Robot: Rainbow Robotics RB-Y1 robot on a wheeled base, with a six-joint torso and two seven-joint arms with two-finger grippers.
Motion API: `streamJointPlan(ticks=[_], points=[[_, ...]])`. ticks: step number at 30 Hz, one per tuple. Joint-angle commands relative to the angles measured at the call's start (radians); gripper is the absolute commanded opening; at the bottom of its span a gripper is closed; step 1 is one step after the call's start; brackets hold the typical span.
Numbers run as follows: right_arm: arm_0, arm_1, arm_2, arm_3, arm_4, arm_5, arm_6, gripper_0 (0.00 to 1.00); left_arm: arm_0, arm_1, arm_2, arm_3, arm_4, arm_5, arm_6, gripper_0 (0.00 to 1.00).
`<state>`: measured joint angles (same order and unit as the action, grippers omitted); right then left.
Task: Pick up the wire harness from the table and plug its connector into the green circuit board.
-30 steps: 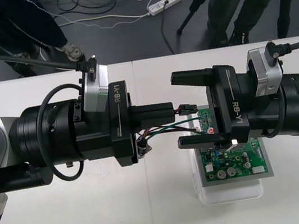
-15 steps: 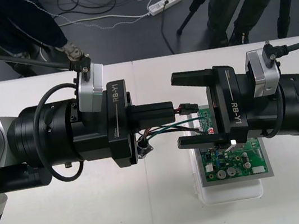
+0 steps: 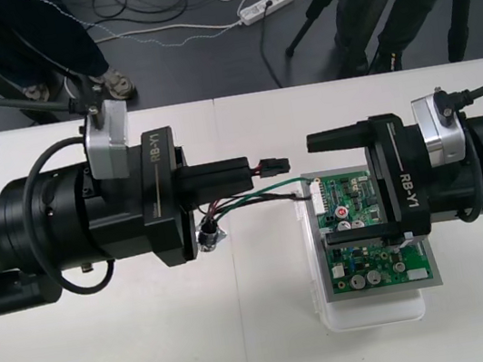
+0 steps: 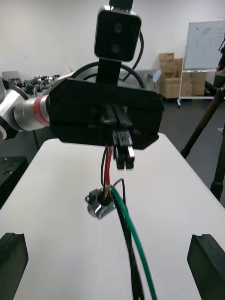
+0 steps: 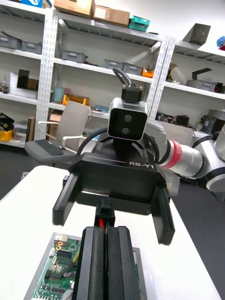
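My left gripper [image 3: 251,172] is shut on the harness just behind its black plug [image 3: 269,165], held above the table left of the green circuit board [image 3: 372,248]. Green and black wires [image 3: 258,198] sag from it toward the board's left edge; the round metal socket [image 3: 206,235] hangs below the gripper. My right gripper [image 3: 336,188] stands open over the board's far part, facing the left one. In the right wrist view the left gripper [image 4: 118,135] grips the plug [image 4: 125,153], with the socket [image 4: 100,203] dangling. The left wrist view has my shut fingers [image 5: 91,262] before the open right gripper [image 5: 114,208].
The board sits on a white base [image 3: 373,312] right of the table's middle. Beyond the table's far edge, cables and a power strip [image 3: 267,4] lie on dark floor. Bare tabletop extends in front of both arms.
My left gripper has drawn back to the left with the harness. The right gripper has pulled away to the right, so the gap between them has widened.
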<state>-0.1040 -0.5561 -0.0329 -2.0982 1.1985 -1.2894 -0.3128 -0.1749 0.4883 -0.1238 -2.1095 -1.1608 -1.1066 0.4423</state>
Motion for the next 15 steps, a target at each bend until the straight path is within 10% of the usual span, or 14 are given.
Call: streamJointPlan(ticks=[1, 15], points=[[-0.002, -0.085, -0.033, -0.029, 0.006, -0.007, -0.069, 1.00, 0.017, 0.012, 0.047, 0.045, 0.061, -0.104, -0.079, 0.00], [-0.023, -0.087, -0.061, -0.029, 0.107, -0.076, -0.193, 1.00, 0.015, 0.004, 0.064, 0.243, 0.145, -0.257, -0.286, 0.00]])
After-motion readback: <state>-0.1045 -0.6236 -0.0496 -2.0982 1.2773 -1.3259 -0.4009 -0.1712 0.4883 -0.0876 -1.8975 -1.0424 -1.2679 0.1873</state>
